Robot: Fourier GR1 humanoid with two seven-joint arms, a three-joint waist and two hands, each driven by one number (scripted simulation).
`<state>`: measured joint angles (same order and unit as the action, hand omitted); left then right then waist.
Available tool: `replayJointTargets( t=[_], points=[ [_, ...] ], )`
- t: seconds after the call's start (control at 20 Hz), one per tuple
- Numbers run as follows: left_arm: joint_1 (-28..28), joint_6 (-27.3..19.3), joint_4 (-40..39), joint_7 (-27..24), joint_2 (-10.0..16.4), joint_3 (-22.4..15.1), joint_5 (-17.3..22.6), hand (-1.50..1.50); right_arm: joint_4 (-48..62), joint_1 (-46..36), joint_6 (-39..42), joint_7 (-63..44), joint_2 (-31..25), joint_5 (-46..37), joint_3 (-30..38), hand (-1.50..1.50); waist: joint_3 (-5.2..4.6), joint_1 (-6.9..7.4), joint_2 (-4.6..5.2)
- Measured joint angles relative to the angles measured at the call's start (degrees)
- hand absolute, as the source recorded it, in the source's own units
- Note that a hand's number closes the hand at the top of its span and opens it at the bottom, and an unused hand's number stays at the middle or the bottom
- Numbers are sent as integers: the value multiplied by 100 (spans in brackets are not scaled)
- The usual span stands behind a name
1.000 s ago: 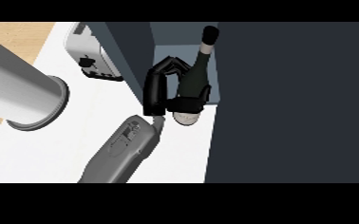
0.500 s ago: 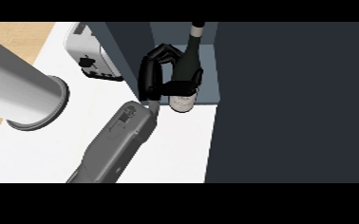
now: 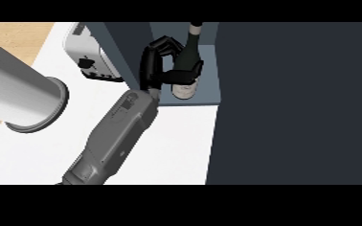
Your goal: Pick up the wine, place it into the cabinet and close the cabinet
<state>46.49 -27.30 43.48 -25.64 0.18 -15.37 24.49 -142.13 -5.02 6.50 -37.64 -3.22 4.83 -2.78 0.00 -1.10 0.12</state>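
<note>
The dark wine bottle [image 3: 186, 52] is inside the open cabinet, over its grey-blue shelf floor [image 3: 206, 98]. Its neck points to the top of the view and its pale base faces me. My left hand [image 3: 151, 66] is shut on the bottle: the fingers curl round its left side and the thumb crosses its lower body. The left forearm [image 3: 117, 134] comes in from the lower left. I cannot tell whether the bottle rests on the shelf. My right hand does not show.
The cabinet's dark door [image 3: 290, 100] stands open and fills the right side. A white toaster [image 3: 88, 57] sits left of the cabinet wall. A large grey cylinder [image 3: 28, 100] stands on the white counter [image 3: 176, 148] at the left edge.
My left hand has carried the bottle further into the cabinet, toward the top of the view. The bottle has swung from a tilt to point nearly straight up the view.
</note>
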Motion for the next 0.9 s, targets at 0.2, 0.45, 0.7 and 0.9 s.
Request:
replayJointTargets(
  t=[0.2,0.45,0.7,0.9],
  points=[
    [428,85,-652,-182,-6,215,97,150,11,8,21,45,40,11,-30,-150,0,-45,14],
    [790,84,-1281,-606,3,422,89,150,8,-11,-33,-5,119,6,-162,-150,-1,-76,22],
    [1185,-32,-1838,-971,12,647,3,150,2,150,56,149,117,11,-137,-150,0,-96,30],
    [1440,-53,-2222,-1184,11,804,38,150,3,172,81,155,119,15,-158,-150,-1,-123,41]
  ],
)
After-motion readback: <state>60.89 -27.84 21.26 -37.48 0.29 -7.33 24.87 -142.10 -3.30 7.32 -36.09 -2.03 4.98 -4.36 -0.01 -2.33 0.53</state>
